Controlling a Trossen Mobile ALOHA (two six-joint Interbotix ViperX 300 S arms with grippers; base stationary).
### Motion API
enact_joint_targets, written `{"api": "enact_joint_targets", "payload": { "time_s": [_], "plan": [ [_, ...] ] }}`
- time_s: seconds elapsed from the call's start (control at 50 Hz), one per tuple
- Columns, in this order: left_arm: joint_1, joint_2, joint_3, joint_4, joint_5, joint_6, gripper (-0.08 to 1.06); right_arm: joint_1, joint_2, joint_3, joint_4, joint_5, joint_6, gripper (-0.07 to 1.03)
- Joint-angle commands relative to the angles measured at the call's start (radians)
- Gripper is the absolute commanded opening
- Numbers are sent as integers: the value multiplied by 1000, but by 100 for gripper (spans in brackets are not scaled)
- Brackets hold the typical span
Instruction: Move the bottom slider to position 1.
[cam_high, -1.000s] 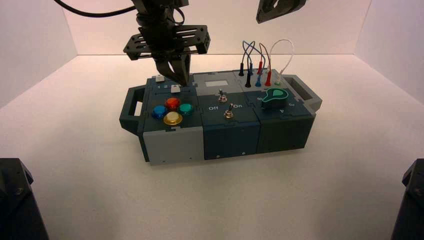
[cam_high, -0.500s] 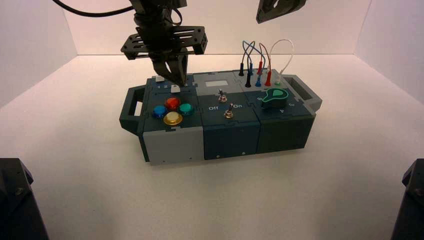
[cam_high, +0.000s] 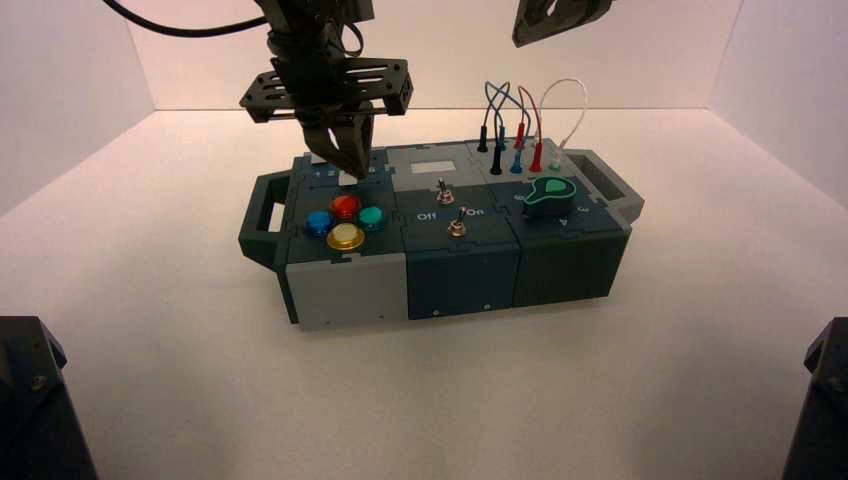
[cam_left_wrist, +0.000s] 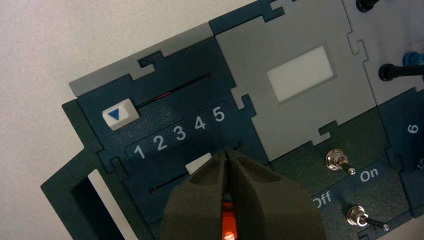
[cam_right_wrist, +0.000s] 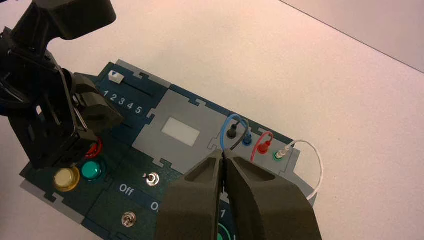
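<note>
The left gripper (cam_left_wrist: 227, 153) is hanging over the left end of the box (cam_high: 440, 280), its jaws pressed together with nothing between them, the tips pointing down right beside the bottom slider (cam_left_wrist: 198, 163). That small white knob is sitting on its dark track below the numeral 3 of the printed row, with the jaws covering its near edge, so whether they are touching it I cannot tell. Position 1 (cam_left_wrist: 139, 151) is lying at the start of the white 1 to 5 row, well along the track from the knob. The other slider (cam_left_wrist: 120, 113), with a blue triangle on it, is resting at the numeral 1 end of its own track. Nearer the front of the box, the red (cam_high: 345, 206), blue (cam_high: 319, 223), green (cam_high: 372, 217) and yellow (cam_high: 345, 237) buttons are clustered together. Two toggle switches (cam_high: 448, 205) are standing in the middle section by the Off and On lettering. The right gripper (cam_right_wrist: 224, 159) is waiting high above the wires (cam_right_wrist: 250, 137), jaws closed and empty. The box is sitting on a white counter (cam_high: 600, 380).
</note>
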Motion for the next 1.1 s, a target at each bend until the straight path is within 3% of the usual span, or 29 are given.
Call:
{"api": "enact_joint_targets", "payload": {
  "time_s": [0.02, 0.24, 0.48, 1.1],
  "plan": [
    [14, -14, -5, 5, -3, 6, -3, 6, -6, -25, 3, -3, 0, -2],
    [23, -14, 5, 5, -3, 9, -3, 11, -5, -25, 9, -5, 0, -2],
    [29, -18, 6, 5, 0, 12, -3, 74, -3, -31, 12, -5, 2, -2],
    [55, -23, 9, 8, 9, 18, -3, 98, -3, -34, 14, -8, 2, -2]
  ]
}}
